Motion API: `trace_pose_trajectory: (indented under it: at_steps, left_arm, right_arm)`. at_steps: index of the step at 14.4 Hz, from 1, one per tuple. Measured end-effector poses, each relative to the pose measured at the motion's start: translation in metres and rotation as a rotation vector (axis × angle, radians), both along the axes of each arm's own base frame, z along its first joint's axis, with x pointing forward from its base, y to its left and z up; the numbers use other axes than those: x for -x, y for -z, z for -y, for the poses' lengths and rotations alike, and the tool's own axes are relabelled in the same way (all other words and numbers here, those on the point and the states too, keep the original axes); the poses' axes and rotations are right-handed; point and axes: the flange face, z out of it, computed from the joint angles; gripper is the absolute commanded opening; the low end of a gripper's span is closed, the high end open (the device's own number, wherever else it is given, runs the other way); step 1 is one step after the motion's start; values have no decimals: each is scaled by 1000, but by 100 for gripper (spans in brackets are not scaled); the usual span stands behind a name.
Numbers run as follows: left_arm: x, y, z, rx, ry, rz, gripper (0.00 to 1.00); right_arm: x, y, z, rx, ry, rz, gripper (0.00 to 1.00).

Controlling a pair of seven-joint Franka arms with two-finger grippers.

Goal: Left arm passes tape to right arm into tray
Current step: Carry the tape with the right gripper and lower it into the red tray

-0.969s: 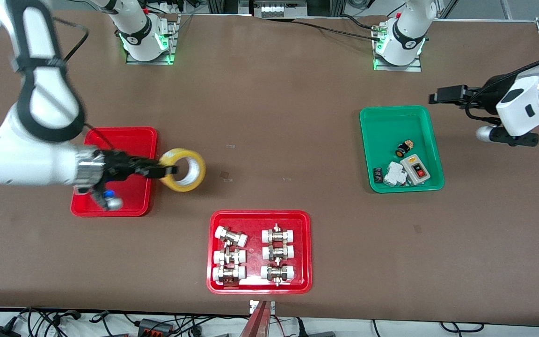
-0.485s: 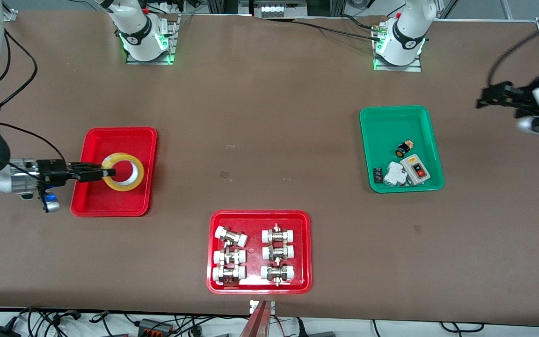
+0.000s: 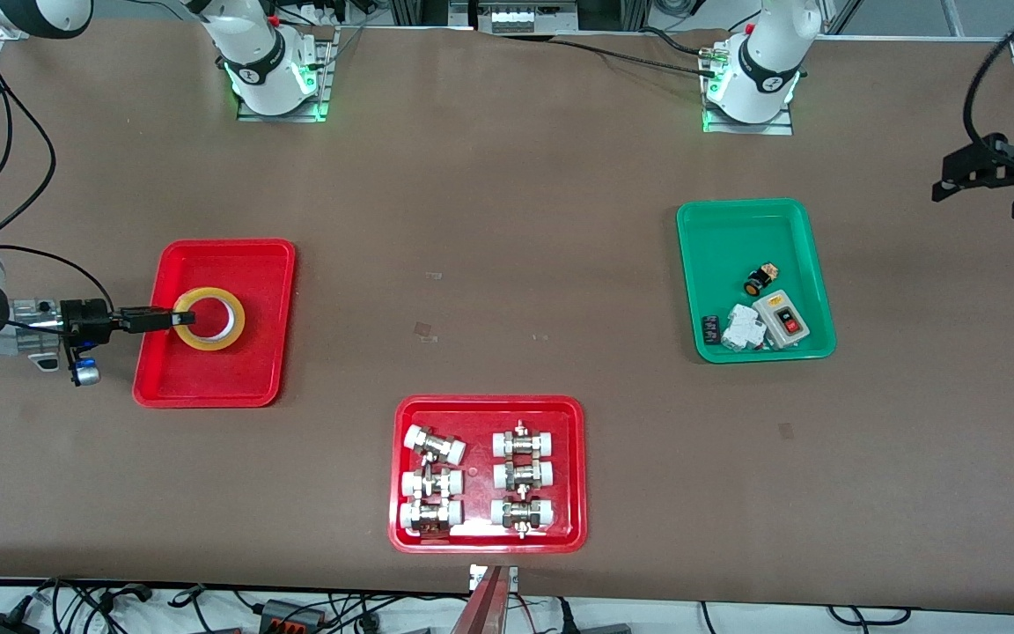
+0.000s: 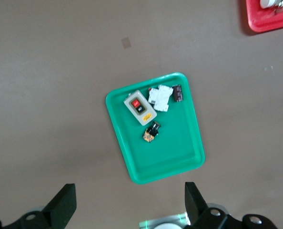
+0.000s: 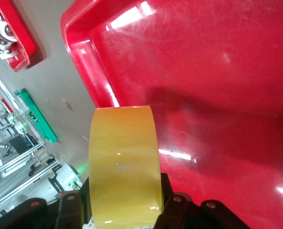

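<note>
1. The right end effector (image 3: 174, 319) reaches in over the plain red tray (image 3: 234, 255) from the right arm's end of the worktop (image 3: 507, 220); its fingers are clamped on the wall of the tape (image 3: 209, 318).
2. The tape, a yellow roll with a white core, is inside the tray's outline, above its floor; the right wrist view shows the roll (image 5: 125, 164) between the fingers, with the tray's floor (image 5: 217, 86) beneath.
3. The left end effector (image 3: 987, 172) hangs over the left arm's end of the worktop, fingers spread wide and holding nothing.
4. A green tray (image 3: 736, 220) with small electrical parts lies toward the left arm's end.
5. A second red tray (image 3: 573, 467), carrying pipe fittings, lies nearest the front camera.
</note>
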Motion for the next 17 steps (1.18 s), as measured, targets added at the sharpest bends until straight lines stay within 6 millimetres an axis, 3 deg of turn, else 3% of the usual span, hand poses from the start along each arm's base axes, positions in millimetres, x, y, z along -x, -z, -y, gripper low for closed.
trace_pose_trajectory:
  at_steps: [4,6,7,8,14,17]
  left_arm:
    - [-7,2,6,-5,-33,132,100]
    - [-11,3,6,-6,-36,155,100]
    - [-11,3,5,-6,-39,158,100]
    - [-11,1,3,-6,-43,163,100]
    - [0,-2,5,-9,-191,81,100]
    - [0,0,4,-10,-194,71,100]
  right_arm:
    - [2,22,-8,-67,-31,38,25]
    - [5,32,-11,-98,-45,55,31]
    - [5,32,-10,-105,-48,61,58]
    - [5,32,-10,-106,-49,63,100]
    - [2,30,-13,-108,-57,73,100]
    - [-10,18,-19,-1,-147,110,100]
